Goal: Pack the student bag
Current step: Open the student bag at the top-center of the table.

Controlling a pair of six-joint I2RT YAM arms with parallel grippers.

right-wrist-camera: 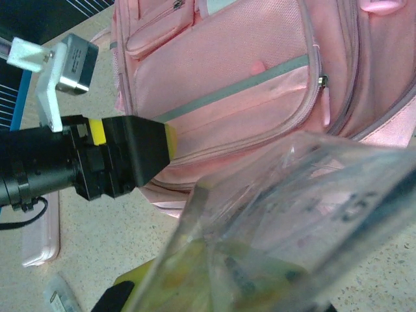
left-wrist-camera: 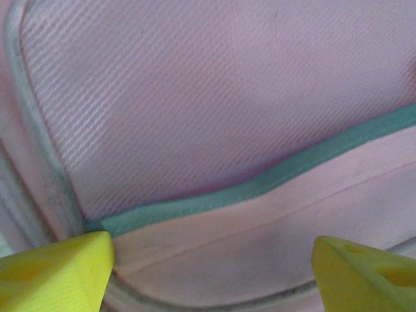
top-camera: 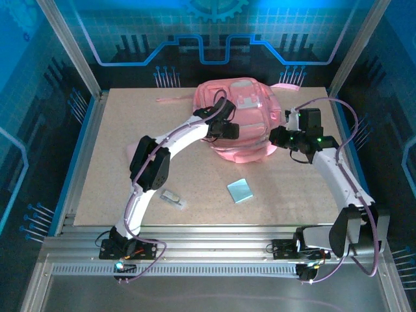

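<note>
So, one student bag (top-camera: 237, 114), lying at the far middle of the bench (top-camera: 110, 149), front pockets up. It's big, soft and floppy, so I'd pinch the pocket's teal-trimmed lip or a zip edge, not the flat cloth. My left claw (left-wrist-camera: 211, 260) hangs spread wide right at that pocket, gripping nothing. My right claw (top-camera: 284, 138) is clamped on one crinkly clear pouch (right-wrist-camera: 292, 208). Loose on the bench: one pale blue square (top-camera: 240, 191) and one small clear packet (top-camera: 173, 197).
</note>
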